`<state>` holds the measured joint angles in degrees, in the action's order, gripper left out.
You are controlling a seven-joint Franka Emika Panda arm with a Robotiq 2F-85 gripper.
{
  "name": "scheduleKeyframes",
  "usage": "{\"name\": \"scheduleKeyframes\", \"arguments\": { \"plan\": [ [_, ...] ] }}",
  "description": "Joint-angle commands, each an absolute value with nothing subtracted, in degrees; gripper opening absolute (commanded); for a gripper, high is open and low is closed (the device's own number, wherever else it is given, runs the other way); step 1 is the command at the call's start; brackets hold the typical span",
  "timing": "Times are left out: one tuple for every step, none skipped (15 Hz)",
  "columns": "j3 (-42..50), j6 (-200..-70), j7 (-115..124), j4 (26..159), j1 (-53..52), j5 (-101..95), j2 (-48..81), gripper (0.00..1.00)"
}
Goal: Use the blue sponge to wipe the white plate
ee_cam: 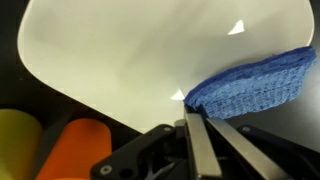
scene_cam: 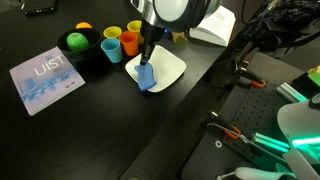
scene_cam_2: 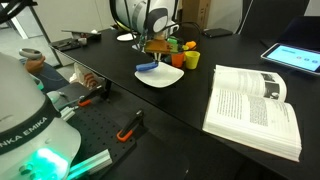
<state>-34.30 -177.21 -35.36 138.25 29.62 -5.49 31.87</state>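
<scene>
The white plate (scene_cam: 168, 66) lies on the black table; it shows in both exterior views (scene_cam_2: 165, 77) and fills the top of the wrist view (ee_cam: 130, 50). The blue sponge (scene_cam: 147, 80) rests on the plate's near edge, partly hanging over it (scene_cam_2: 147, 68). In the wrist view the sponge (ee_cam: 250, 82) lies right at my fingertips. My gripper (scene_cam: 148, 64) points down over the plate's edge, its fingers (ee_cam: 200, 120) nearly together and pinching the sponge's end.
Light-blue (scene_cam: 110, 46), orange (scene_cam: 129, 42) and yellow (scene_cam: 134, 28) cups stand beside the plate. A black bowl with fruit (scene_cam: 78, 42) and a pale blue booklet (scene_cam: 45, 80) lie further off. An open book (scene_cam_2: 255, 105) lies near the table edge.
</scene>
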Motion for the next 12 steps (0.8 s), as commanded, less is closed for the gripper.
{"name": "scheduleKeyframes", "arguments": {
  "plan": [
    [-33.5,-178.9,-35.4,137.9,31.3,-7.5,33.3,0.01],
    [-33.0,-179.0,-35.4,137.8,31.6,-7.7,33.8,0.01],
    [-32.6,-179.6,-35.3,137.9,31.8,-7.9,34.1,0.01],
    [-31.8,-180.4,-35.4,138.1,31.8,-8.4,34.3,0.01],
    [-30.9,-181.0,-35.4,138.2,31.6,-8.9,34.7,0.01],
    [-29.9,-181.6,-35.2,138.2,31.3,-9.6,34.8,0.01],
    [-29.0,-182.2,-35.0,138.3,31.3,-10.4,35.2,0.01],
    [-27.8,-182.9,-34.7,138.3,30.9,-11.1,35.4,0.01],
    [-26.9,-183.5,-34.4,138.3,30.8,-11.7,35.6,0.01],
    [-25.7,-184.4,-34.0,138.5,30.6,-12.5,35.5,0.01],
    [-25.1,-185.0,-33.5,138.6,30.7,-13.1,35.4,0.01],
    [-24.1,-185.7,-33.0,138.8,30.6,-13.8,35.2,0.01]
  ]
}}
